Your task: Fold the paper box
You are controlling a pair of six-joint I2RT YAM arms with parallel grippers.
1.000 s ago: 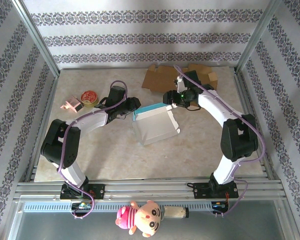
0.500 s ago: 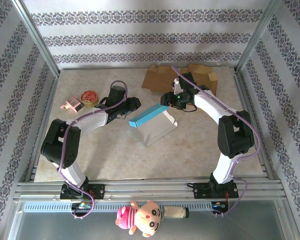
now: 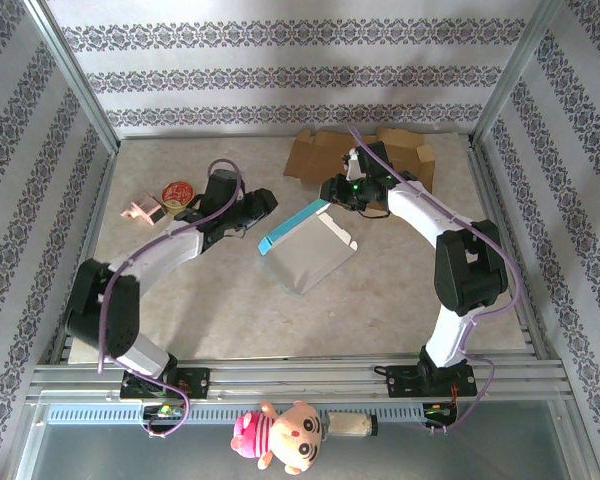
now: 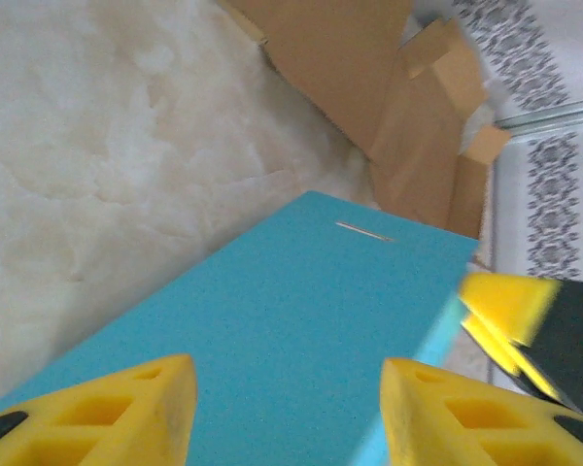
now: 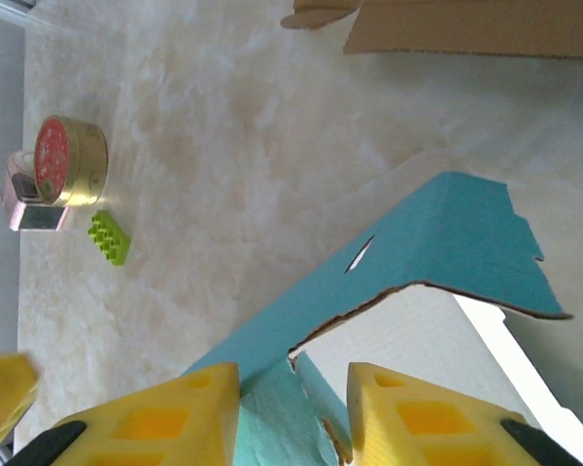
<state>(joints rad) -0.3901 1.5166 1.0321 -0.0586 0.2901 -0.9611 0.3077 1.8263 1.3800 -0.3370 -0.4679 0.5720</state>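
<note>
The paper box (image 3: 305, 250) lay at the centre of the desk (image 3: 210, 300), teal flap (image 4: 301, 320) raised. The left hand (image 4: 287, 379) stood open over the flap. The right hand (image 5: 293, 374), narrowly open, straddled its corner.

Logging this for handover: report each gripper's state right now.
Left gripper: open, at the teal panel of the paper box.
Right gripper: straddles the paper box edge; clamped or not cannot be told.

The paper box (image 3: 305, 245) sits mid-worktop (image 3: 400, 300), cardboard sheets (image 3: 320, 155) behind it. A tin (image 3: 178, 193) and a small block (image 5: 109, 238) lie well left of the box. The left gripper (image 3: 265, 212) is just left of the box, the right gripper (image 3: 332, 192) at its far corner.
</note>
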